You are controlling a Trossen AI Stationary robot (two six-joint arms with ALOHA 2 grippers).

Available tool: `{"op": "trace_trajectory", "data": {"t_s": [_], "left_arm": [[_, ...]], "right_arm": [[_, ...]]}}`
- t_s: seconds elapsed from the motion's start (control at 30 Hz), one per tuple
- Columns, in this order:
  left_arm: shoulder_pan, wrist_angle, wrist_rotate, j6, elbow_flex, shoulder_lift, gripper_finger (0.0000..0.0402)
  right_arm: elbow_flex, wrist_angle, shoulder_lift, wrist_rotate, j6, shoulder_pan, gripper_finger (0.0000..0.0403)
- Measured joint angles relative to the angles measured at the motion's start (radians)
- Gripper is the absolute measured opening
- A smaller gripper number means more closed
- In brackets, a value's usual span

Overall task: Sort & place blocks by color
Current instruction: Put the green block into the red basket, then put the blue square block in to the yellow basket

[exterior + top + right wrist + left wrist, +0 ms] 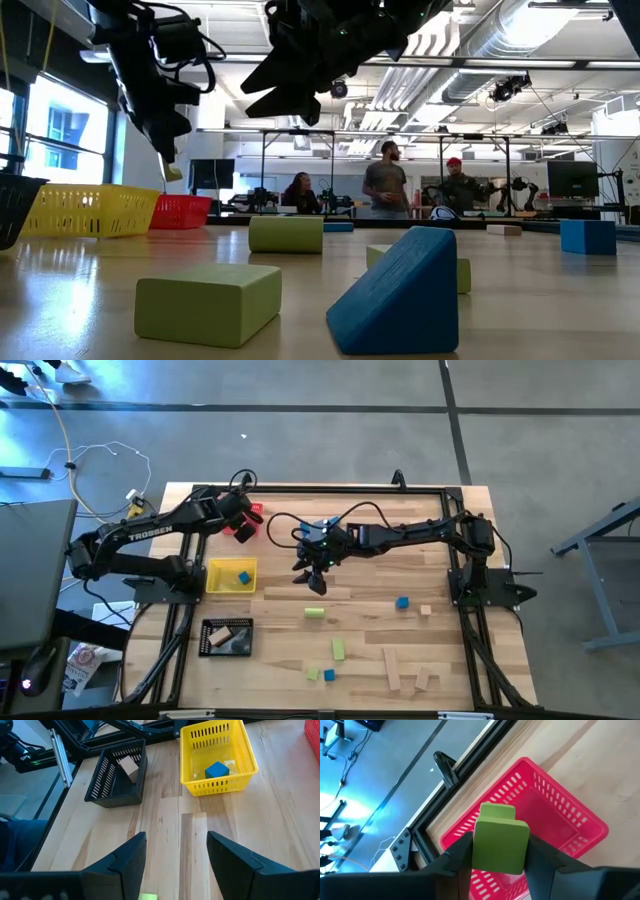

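My left gripper (244, 522) hangs over the red mesh tray (570, 820) near the table's far left and is shut on a light green block (501, 845). My right gripper (176, 847) is open and empty, raised over the table's middle (313, 577). A light green block (314, 613) lies just nearer than it. Further blocks lie flat on the near half of the table: blue (402, 602), tan (425, 610), green (338, 649) and tan bars (392, 670). The yellow tray (220, 750) holds a blue block (216, 770), and the black tray (117, 777) holds a tan block (129, 767). My left gripper pinches the light green block by two opposite side faces (476, 847), one finger on each. The fingers come from above, pointing down. The block is lifted clear and sits over the inside of the red tray.
The three trays stand in a column along the table's left side: red farthest, yellow (232, 575) in the middle, black (227, 637) nearest. A black frame rail (445, 770) runs just beyond the red tray. People stand in the room behind the table (385, 180).
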Motion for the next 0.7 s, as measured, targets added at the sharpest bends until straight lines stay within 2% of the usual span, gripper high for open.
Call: {"op": "trace_trajectory", "data": {"t_s": [0.33,0.7], "left_arm": [[0.0,0.001,0.0,0.002,0.0,0.0,0.0179],[-0.001,0.002,-0.001,0.0,0.0,0.0,0.0186]], "right_arm": [[0.0,-0.005,0.0,0.0,0.002,0.0,0.0194],[0.0,-0.031,0.0,0.0,0.003,0.0,0.0194]]}}
